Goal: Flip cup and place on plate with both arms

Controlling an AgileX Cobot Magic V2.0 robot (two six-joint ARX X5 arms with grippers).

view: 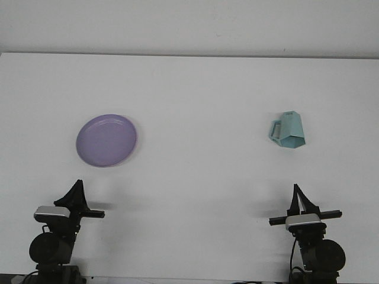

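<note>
First we should send our right gripper (pixel 295 190) forward to the teal cup (pixel 288 131), which rests on its side ahead of its fingertips and well apart; approach from the handle-free side. Both grippers look pinched narrow. The purple plate (pixel 107 140) lies ahead of our left gripper (pixel 77 185).

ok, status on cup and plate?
Left gripper and right gripper both near edge, holding nothing. Teal cup on its side, right side. Purple plate left side, bare. Nothing between them.
</note>
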